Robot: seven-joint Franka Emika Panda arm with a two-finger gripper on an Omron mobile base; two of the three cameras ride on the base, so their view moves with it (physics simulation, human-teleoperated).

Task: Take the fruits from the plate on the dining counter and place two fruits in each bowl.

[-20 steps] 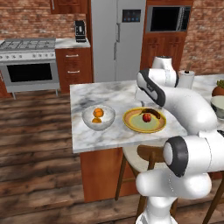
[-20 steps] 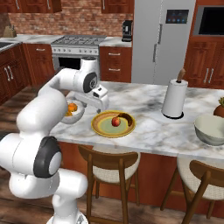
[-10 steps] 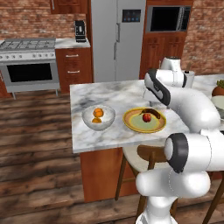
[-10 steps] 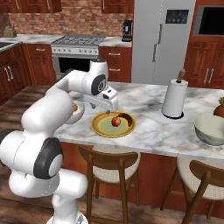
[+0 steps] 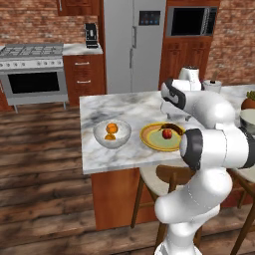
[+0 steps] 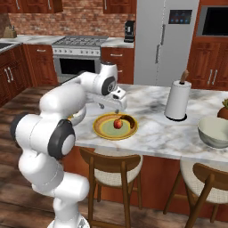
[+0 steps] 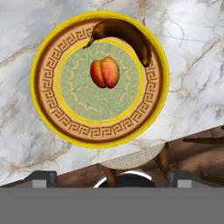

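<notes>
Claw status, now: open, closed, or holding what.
Claw: open, holding nothing, above the plate.

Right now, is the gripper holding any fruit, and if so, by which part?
Nothing is held. The gripper hangs open above the plate, where the reddish fruit and the dark curved fruit lie untouched.

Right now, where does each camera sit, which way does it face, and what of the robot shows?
Left base view: behind-left, facing the counter; arm rises lower right; plate, bowl.
Right base view: behind-right, facing the same counter; arm lower left, gripper above the plate.
Hand view: looks down on the plate; peach, banana.
All share the plate.
</notes>
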